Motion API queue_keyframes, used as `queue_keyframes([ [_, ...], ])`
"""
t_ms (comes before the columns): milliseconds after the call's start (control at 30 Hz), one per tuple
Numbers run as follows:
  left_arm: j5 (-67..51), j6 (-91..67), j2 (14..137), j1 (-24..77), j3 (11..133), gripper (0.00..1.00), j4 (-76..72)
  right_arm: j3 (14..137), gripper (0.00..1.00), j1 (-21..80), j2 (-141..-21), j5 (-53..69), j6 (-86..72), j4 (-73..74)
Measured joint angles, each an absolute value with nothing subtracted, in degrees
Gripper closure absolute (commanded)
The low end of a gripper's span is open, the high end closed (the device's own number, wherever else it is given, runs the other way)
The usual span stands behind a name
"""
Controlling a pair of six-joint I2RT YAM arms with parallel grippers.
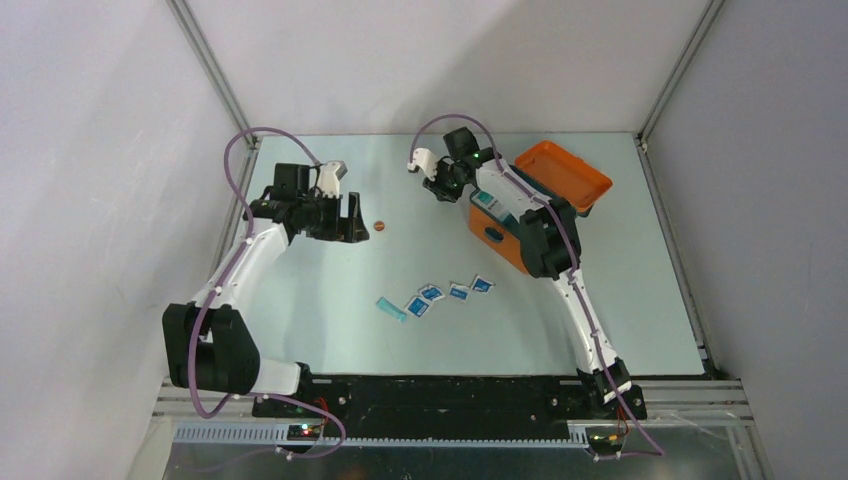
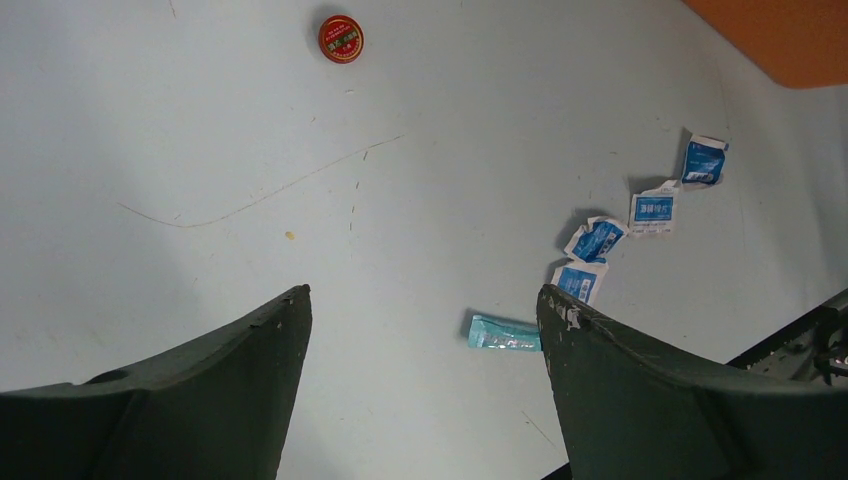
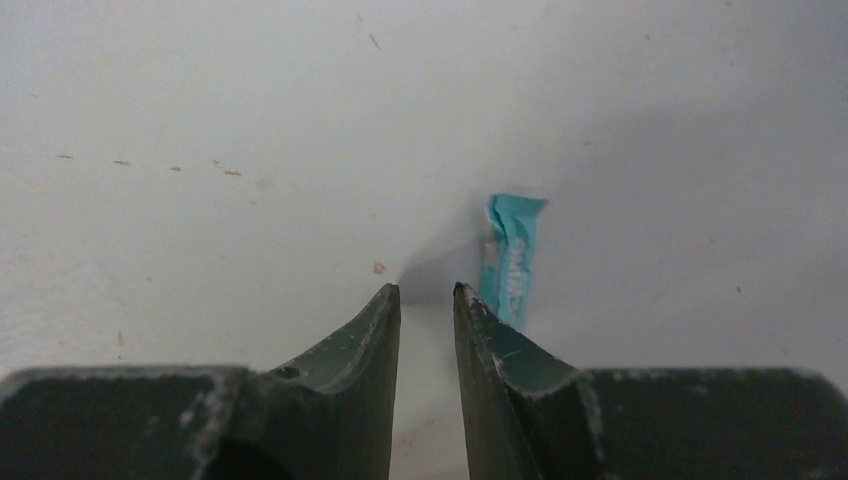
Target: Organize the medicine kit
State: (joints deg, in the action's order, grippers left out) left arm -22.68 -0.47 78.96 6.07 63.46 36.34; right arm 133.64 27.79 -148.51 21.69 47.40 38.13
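Four loose sachets (image 1: 459, 291), medicine kit (image 1: 500, 245) open

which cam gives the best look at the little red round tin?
Left wrist: the red tin is close and unobstructed, with its lid label visible. Top external shows it only as a tiny reddish dot. Right wrist misses it entirely.
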Motion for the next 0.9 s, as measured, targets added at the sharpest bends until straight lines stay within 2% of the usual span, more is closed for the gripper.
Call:
queue_keyframes([
  [100,-22.68,-0.45,78.96,6.07,63.46,0.12,36.36,134.37,0.7,28.03,-148.62,21.08,48.73,39.27],
  [167,-22.68,-0.45,78.96,6.07,63.46,0.12,36.36,134.69,0.77,28.21,-148.75,20.82,49.91,39.68],
  [200,-22.68,-0.45,78.96,6.07,63.46,0.12,36.36,134.82,0.88,28.23,-148.86,20.84,50.41,39.86],
  [267,-22.68,-0.45,78.96,6.07,63.46,0.12,36.36,135.41,1.0,28.23,-149.21,20.8,52.1,40.6],
  [567,-22.63,-0.45,78.98,6.07,63.46,0.12,36.34,135.79,1.0,27.92,-149.45,22.46,54.96,41.34],
  [800,-22.63,0.08,79.55,6.07,63.48,0.12,36.23,130.43,1.0,27.64,-144.88,31.27,48.01,42.24],
  [867,-22.65,0.08,80.64,6.07,63.83,0.12,36.16,130.41,0.91,27.51,-143.2,34.04,44.42,42.28],
  [900,-22.65,0.05,81.43,6.07,64.31,0.12,36.12,130.41,0.81,27.46,-142.21,35.29,42.06,42.22],
])
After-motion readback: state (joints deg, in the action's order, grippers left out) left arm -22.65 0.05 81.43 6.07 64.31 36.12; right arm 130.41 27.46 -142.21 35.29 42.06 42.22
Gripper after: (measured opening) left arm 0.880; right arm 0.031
